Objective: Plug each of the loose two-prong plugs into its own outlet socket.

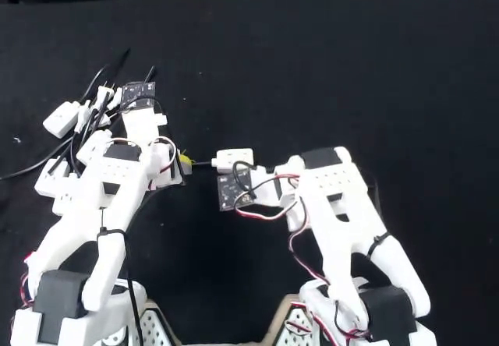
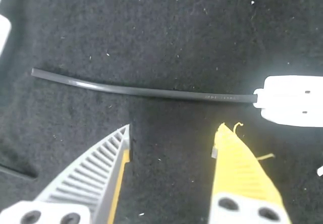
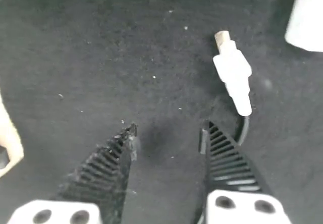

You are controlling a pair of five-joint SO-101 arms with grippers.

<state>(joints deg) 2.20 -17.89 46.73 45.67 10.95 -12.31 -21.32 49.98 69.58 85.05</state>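
A white connector block (image 1: 234, 157) with a short black cable (image 2: 146, 90) lies at the table's middle. In the left wrist view the block (image 2: 292, 100) lies just beyond my left gripper (image 2: 171, 133), which is open over the bare cloth with the cable lying across in front of its grey and yellow fingers. My left gripper (image 1: 181, 161) sits just left of the block in the high view. My right gripper (image 3: 169, 130) is open with nothing between its black fingers. A small white plug (image 3: 232, 70) on a black lead lies just ahead of one fingertip.
A cluster of white plugs and sockets (image 1: 64, 117) with tangled black cables lies at the left rear, beside the left arm. The black cloth (image 1: 374, 81) covers the table. A white object (image 3: 308, 17) shows at the edge of the right wrist view.
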